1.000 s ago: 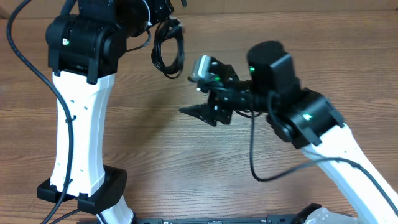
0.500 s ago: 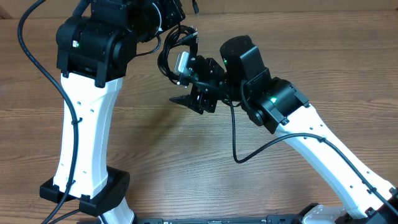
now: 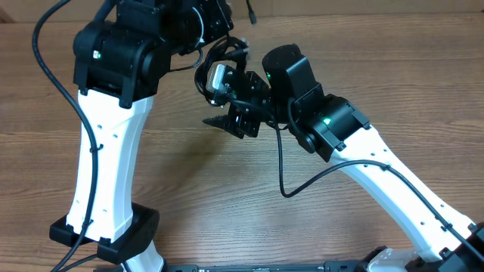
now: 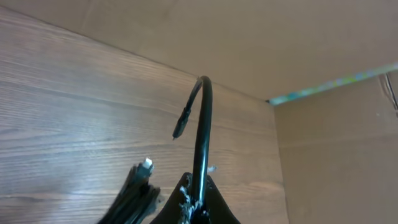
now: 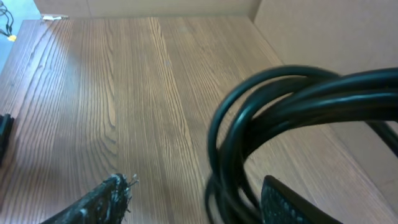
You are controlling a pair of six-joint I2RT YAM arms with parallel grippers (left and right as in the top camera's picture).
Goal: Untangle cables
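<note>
The cables are a bundle of black loops (image 3: 206,72) hanging from my left gripper (image 3: 224,26) at the top centre, above the table. In the left wrist view my left gripper (image 4: 198,188) is shut on one black cable (image 4: 203,124), which rises and curls over to a plug tip (image 4: 180,127). The rest of the bundle (image 4: 135,196) hangs at the lower left. My right gripper (image 3: 229,107) is open beside the loops. In the right wrist view the loops (image 5: 280,106) pass between its spread fingers (image 5: 102,198), close to the right one; my right gripper (image 5: 198,194) holds nothing.
The wooden table (image 3: 227,189) lies below both arms. A cardboard wall (image 4: 336,149) stands behind and to the right of the table. The left arm's white base (image 3: 106,174) stands at the left, the right arm's link (image 3: 393,189) crosses the right side.
My right gripper has moved left and down to the hanging bundle, so the loops now sit between its open fingers. My left arm has shifted slightly right with the cables.
</note>
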